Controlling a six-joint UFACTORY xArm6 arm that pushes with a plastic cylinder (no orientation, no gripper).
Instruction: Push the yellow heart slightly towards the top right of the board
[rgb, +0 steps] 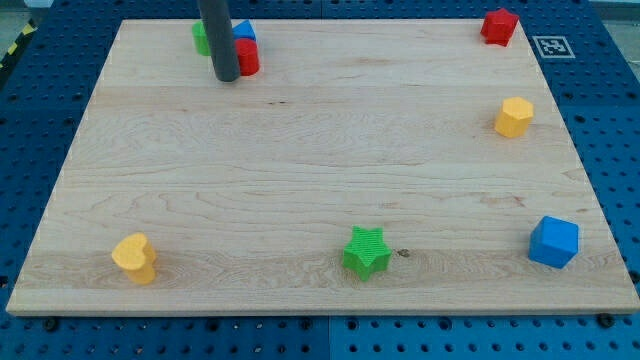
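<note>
The yellow heart (135, 257) lies near the bottom left corner of the wooden board (300, 150). My tip (227, 76) is far from it, near the view's top left, right beside a cluster of a red block (247, 56), a blue block (243, 31) and a green block (201, 38). The rod partly hides that cluster.
A green star (367, 251) lies at the bottom centre. A blue cube (554, 242) sits at the bottom right. A yellow hexagonal block (514, 117) is at the right edge. A red block (499, 26) is at the top right corner.
</note>
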